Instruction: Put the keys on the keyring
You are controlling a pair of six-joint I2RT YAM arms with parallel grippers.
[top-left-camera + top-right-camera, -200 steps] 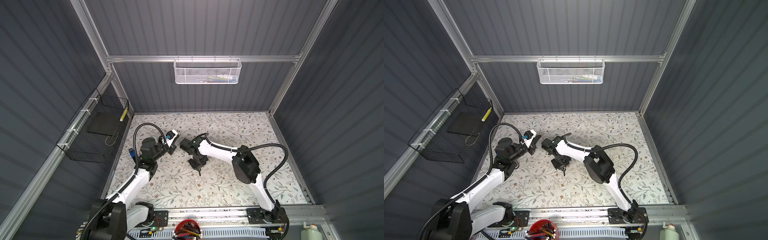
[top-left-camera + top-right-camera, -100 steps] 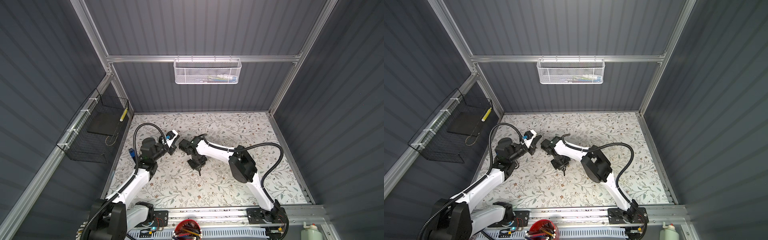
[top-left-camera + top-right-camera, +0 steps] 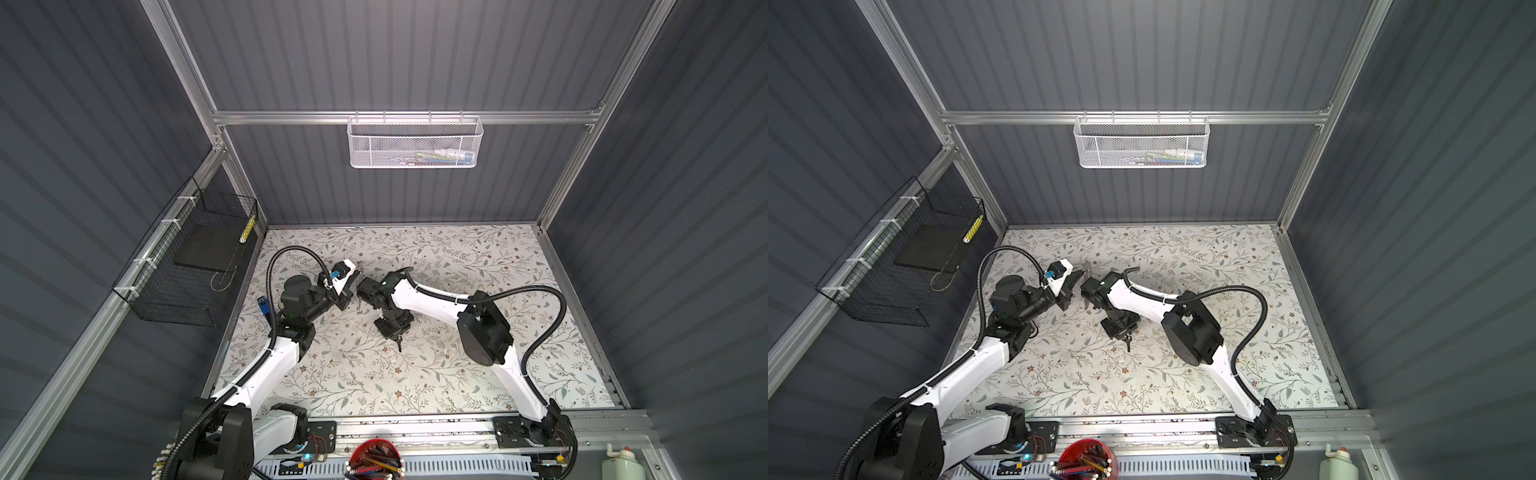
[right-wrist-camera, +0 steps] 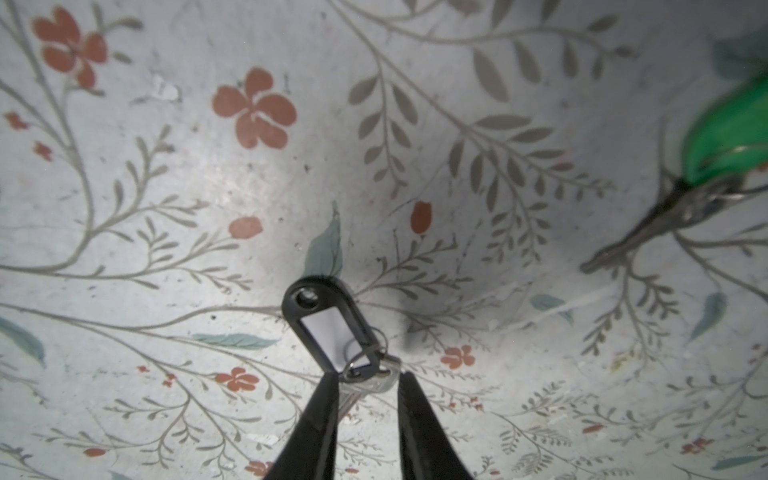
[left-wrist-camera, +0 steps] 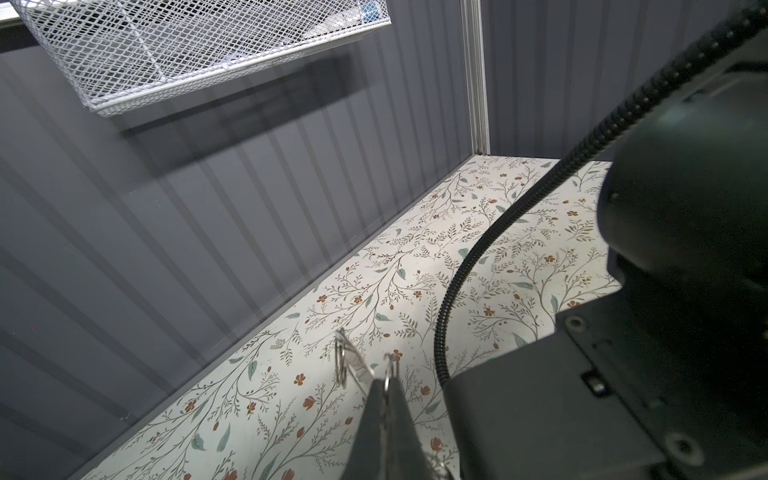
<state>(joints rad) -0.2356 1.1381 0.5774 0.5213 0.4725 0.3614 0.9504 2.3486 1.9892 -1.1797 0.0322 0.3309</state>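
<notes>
My left claw (image 5: 384,390) is pressed together on the keyring (image 5: 353,368). Its thin grey edge and small metal loops stick out past my fingertips, raised above the floral worktop (image 5: 291,415). In both top views this claw sits a little left of the frame's centre, pointing toward my other arm.

My right claw (image 4: 366,376) is pinching the black-tagged key (image 4: 340,336). Its fingers (image 4: 320,415) hold the silver head between them, and the black-rimmed tag with its clear window and small split ring hangs out beyond the tips. In both top views this claw points down at the worktop near the middle of the frame, just lower right of the left claw. The two claws are near each other but apart.

The green-tagged key (image 4: 702,166) shows blurred in the right wrist view, well apart from the black-tagged one. I cannot tell whether it lies on the worktop or hangs from something.
</notes>
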